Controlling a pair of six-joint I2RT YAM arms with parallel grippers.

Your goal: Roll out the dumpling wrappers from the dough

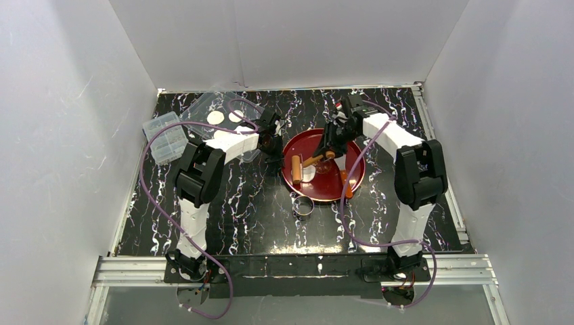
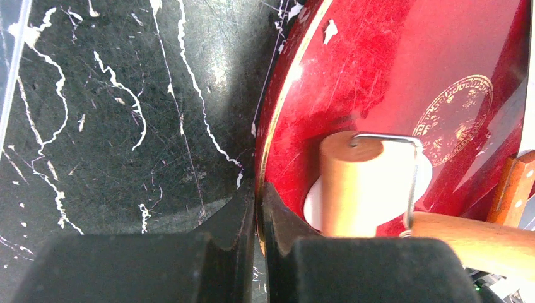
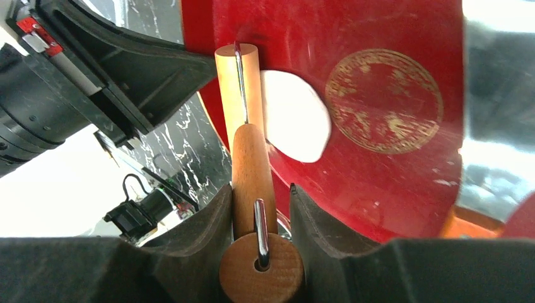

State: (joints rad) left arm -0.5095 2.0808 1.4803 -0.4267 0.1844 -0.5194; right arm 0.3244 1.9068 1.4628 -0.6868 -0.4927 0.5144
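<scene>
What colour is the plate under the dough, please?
Red plate with gold emblem; right wrist view.

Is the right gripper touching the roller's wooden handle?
Touching. The right wrist view shows the right gripper holding the handle between its fingers.

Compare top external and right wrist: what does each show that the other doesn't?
Top only: the metal ring on the table beside the red plate, the clear tub holding about four round wrappers, and a small lidded box.
Right wrist only: close up, the gold emblem on the plate and the right gripper closed around the roller handle.
Both: the plate, the roller on the dough, and the left gripper shut at the plate's rim.
</scene>
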